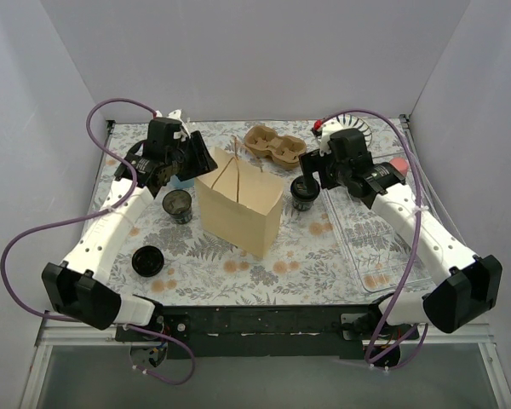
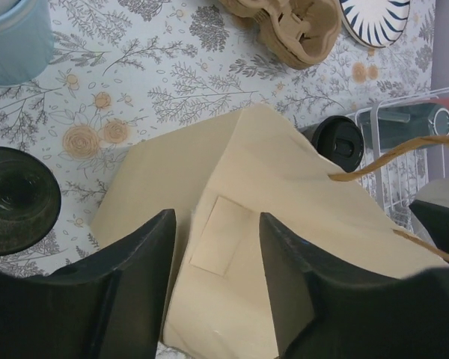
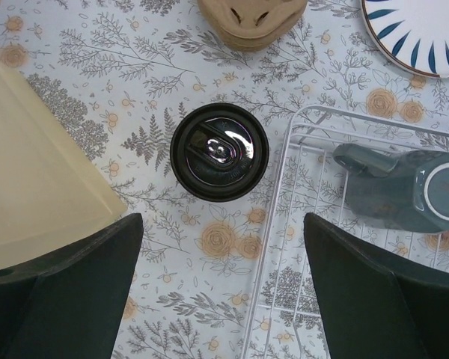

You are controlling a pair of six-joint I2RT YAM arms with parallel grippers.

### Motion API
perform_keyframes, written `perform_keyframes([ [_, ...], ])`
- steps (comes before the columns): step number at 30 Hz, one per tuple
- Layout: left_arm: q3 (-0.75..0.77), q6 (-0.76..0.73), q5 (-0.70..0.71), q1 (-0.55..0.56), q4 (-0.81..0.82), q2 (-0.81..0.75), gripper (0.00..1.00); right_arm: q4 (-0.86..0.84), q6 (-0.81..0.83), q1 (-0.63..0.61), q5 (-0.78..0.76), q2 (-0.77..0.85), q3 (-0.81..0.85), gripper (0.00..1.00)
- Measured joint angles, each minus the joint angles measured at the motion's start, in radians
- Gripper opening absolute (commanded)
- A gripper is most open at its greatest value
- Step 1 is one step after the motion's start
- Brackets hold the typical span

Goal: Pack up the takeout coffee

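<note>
A dark takeout coffee cup with its lid on [image 3: 219, 152] stands on the floral table just right of the tan paper bag [image 1: 238, 203]; it also shows in the top view [image 1: 304, 193]. My right gripper [image 3: 223, 277] hovers just short of it, wide open and empty. A second dark cup, without a lid [image 1: 178, 205], stands left of the bag and shows in the left wrist view [image 2: 15, 198]. My left gripper [image 2: 215, 277] is open above the bag's [image 2: 247, 224] upper left side, a finger on each side of a fold, holding nothing.
A flat black lid [image 1: 147, 261] lies front left. A cardboard cup carrier [image 1: 272, 145] and a striped plate [image 1: 351, 132] sit at the back. A wire rack [image 3: 284, 247] holding a grey mug [image 3: 404, 183] is on the right. A blue cup [image 2: 11, 37] stands behind the open cup.
</note>
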State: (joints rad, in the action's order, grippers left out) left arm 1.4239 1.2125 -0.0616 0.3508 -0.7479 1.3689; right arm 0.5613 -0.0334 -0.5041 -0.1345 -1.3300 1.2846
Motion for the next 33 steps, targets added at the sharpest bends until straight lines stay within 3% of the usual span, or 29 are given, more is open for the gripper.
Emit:
perform_keyframes([
  [6, 0.0, -0.029, -0.027, 0.0, -0.004, -0.044, 0.78, -0.047, 0.022, 0.006, 0.002, -0.047, 0.0, 0.93],
  [7, 0.003, -0.039, -0.025, 0.0, -0.01, -0.047, 0.89, -0.054, 0.029, 0.009, 0.002, -0.063, 0.0, 0.94],
  [8, 0.01, -0.055, -0.021, 0.0, -0.017, -0.047, 0.93, -0.061, 0.035, 0.012, 0.002, -0.082, 0.0, 0.94],
  [11, 0.016, -0.109, -0.003, 0.0, -0.034, -0.047, 0.98, -0.068, 0.047, 0.014, 0.001, -0.14, 0.002, 0.94],
  [22, 0.005, -0.217, -0.019, 0.0, -0.047, -0.092, 0.98, -0.075, 0.068, 0.019, 0.029, -0.318, 0.056, 0.91],
  [33, -0.044, -0.225, -0.027, 0.0, -0.022, -0.207, 0.98, -0.079, 0.083, 0.02, 0.037, -0.383, 0.086, 0.88],
])
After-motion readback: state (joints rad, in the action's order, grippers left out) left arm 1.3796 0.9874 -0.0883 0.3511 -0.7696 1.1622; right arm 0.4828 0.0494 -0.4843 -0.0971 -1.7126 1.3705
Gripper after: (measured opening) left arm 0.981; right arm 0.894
